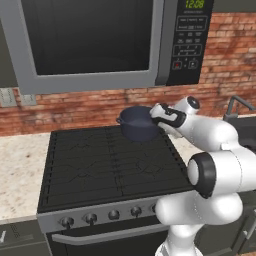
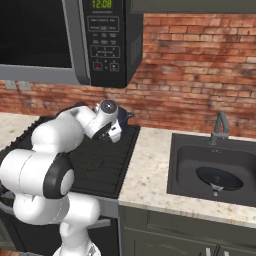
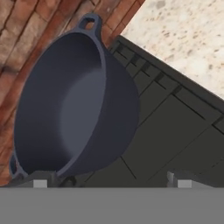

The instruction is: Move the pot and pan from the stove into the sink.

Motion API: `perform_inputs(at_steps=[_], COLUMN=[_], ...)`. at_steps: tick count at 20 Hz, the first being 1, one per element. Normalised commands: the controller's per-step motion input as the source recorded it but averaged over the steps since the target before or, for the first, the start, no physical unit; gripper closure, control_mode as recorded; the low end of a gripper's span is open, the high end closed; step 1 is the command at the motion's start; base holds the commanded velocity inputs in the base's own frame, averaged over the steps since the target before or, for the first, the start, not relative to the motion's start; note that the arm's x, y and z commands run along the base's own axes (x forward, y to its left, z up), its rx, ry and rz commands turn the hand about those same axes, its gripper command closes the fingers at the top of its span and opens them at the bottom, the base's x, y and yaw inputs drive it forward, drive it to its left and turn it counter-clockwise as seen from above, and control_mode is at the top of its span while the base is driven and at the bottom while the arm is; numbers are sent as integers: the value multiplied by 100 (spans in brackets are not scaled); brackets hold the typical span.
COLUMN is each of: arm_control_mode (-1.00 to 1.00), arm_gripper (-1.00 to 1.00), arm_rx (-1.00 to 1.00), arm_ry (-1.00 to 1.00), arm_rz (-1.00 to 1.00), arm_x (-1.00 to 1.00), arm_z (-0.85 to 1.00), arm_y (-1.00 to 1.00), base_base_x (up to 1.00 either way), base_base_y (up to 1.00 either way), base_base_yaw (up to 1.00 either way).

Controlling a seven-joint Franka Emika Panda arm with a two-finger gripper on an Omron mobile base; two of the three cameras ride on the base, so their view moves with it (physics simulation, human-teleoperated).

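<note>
Red brick wall (image 2: 200, 70), microwave (image 1: 100, 40), speckled beige counter (image 2: 150, 170)

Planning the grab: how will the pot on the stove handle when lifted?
The pot looks rigid and thick-walled, so probably heavy. It seems empty, so nothing should slosh. Gripped at one rim point, it may tilt; the open gripper sits near its rim.

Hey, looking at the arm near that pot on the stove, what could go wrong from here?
1. The open hand sits right beside the pot; in the hand view one finger lines up with the rim, so closing off-centre could push or tip the pot rather than grasp it.
2. The pot stands at the back of the stove, close to the brick wall, so lifting may bump it.
3. The pan already lies in the sink; the pot might land on it.
</note>
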Motion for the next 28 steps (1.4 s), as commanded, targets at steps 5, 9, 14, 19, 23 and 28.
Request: perform_inputs(at_steps=[5,9,14,19,23,28], arm_control_mode=[-100,-100,-100,-100,-100,-100], arm_gripper=[-100,-100,-100,-100,-100,-100], arm_rx=[-1,0,0,0,0,-1], arm_ry=[-3,-3,-4,-2,0,-2], arm_rz=[0,0,0,0,0,0], arm_x=[22,37,39,38,30,19], arm_z=[-20,-13,-11,-15,-23,-26], arm_y=[0,0,0,0,1,0], base_base_x=[0,0,0,0,0,0], base_base_y=[0,0,0,0,0,0], base_base_yaw=[0,0,0,0,0,0])
